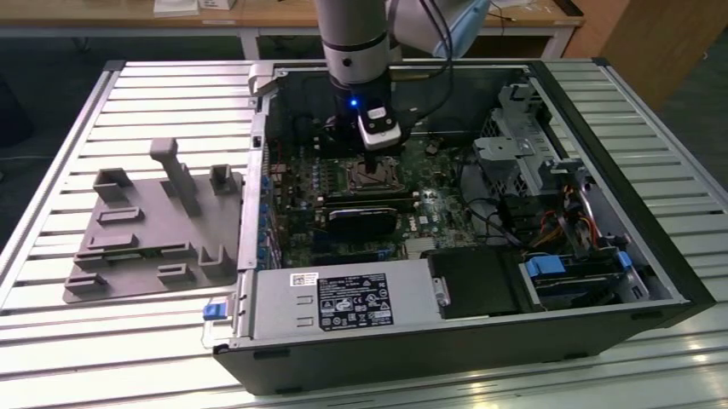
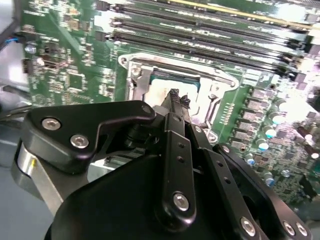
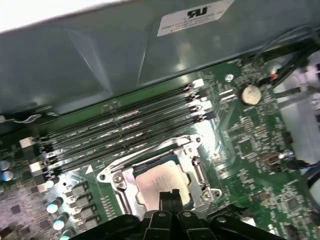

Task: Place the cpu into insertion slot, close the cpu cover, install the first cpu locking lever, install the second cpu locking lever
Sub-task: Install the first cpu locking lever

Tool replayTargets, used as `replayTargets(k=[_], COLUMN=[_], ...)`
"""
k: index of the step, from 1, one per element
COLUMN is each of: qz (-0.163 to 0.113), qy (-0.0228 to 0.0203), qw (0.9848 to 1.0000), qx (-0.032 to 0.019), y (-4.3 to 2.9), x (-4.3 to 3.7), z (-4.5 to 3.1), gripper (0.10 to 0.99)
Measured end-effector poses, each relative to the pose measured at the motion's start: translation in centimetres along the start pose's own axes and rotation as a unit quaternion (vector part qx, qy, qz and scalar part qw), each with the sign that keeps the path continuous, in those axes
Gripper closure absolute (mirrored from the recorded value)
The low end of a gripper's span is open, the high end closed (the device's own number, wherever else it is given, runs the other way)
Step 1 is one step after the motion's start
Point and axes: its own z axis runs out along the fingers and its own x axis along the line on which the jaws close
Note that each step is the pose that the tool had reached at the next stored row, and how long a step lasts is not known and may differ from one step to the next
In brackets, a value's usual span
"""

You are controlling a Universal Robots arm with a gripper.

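The cpu (image 3: pixel 156 181), a square chip with a silver-grey top, lies flat in the insertion slot (image 1: pixel 370 176) on the green motherboard. The silver cpu cover (image 3: pixel 116 178) lies down around it, and the chip's top shows through its window. In the second wrist view the cpu (image 2: pixel 161 94) and the cover (image 2: pixel 172 64) sit just beyond the fingertips. My gripper (image 3: pixel 169 196) hangs right above the chip's near edge, shut, its two black fingers (image 2: pixel 176 99) pressed together with nothing between them. In the exterior view the gripper (image 1: pixel 377 158) stands over the socket inside the open computer case.
Several long black memory slots (image 3: pixel 125 131) run beside the socket, with the case wall (image 3: pixel 125 55) behind them. A black heatsink block (image 1: pixel 361 220), the power supply (image 1: pixel 341 302) and a drive cage (image 1: pixel 534 145) crowd the case. A grey fixture plate (image 1: pixel 148 230) lies on the table at the exterior view's left.
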Motion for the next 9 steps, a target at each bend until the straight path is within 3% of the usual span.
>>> replayTargets(k=[6,9], qz=[0.000,0.000], qy=[0.0278,0.0288], qw=[0.9996,0.9995], qx=[0.0110,0.0115], y=[0.29,0.30], x=[-0.87,-0.90], z=[0.22,0.22], gripper=[0.984,0.984])
